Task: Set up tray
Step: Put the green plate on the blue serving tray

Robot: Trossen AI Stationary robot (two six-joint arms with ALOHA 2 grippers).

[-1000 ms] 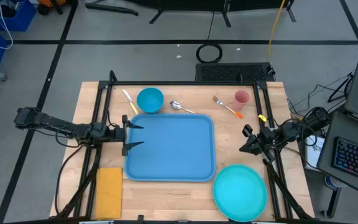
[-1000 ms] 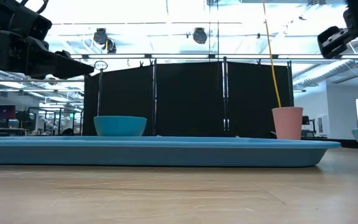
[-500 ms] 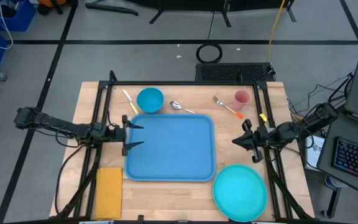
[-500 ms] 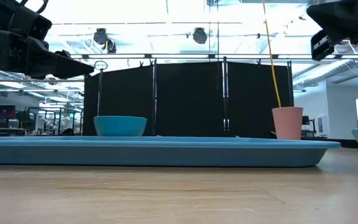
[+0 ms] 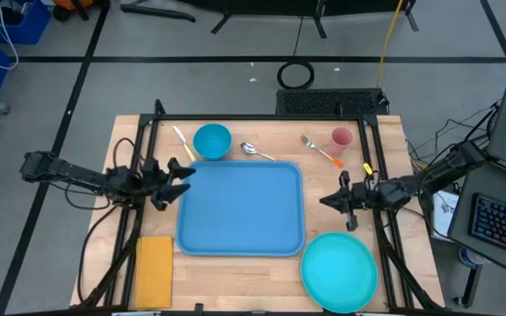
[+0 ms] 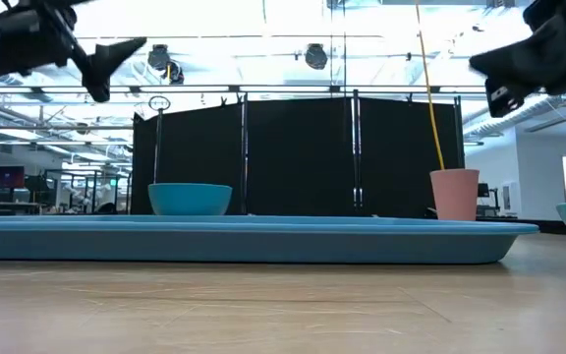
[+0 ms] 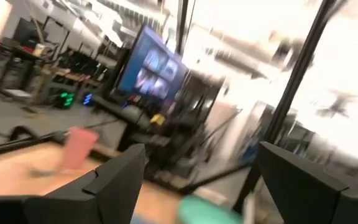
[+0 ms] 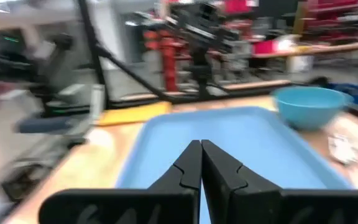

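Note:
The blue tray (image 5: 240, 209) lies flat in the middle of the table; it shows as a long low band in the low view (image 6: 254, 239) and ahead of the fingers in the right wrist view (image 8: 241, 140). My left gripper (image 5: 181, 175) hovers open just off the tray's left edge, high above the table (image 6: 116, 54), with its fingers wide apart (image 7: 201, 171). My right gripper (image 5: 326, 200) hangs shut off the tray's right edge, pointing at it (image 8: 201, 163), also raised (image 6: 489, 77). Neither touches anything.
A teal plate (image 5: 339, 270) sits at the near right and a yellow napkin (image 5: 154, 270) at the near left. Along the far side lie a blue bowl (image 5: 212, 140), a yellow-handled utensil (image 5: 183, 142), a spoon (image 5: 257, 151), an orange-handled fork (image 5: 323, 151) and a pink cup (image 5: 342, 139).
My left gripper has drawn back from the tray's left edge toward the table's left and far side, and has turned about. My right gripper has moved toward the table's left, closer to the tray's right edge. Nothing on the table has shifted.

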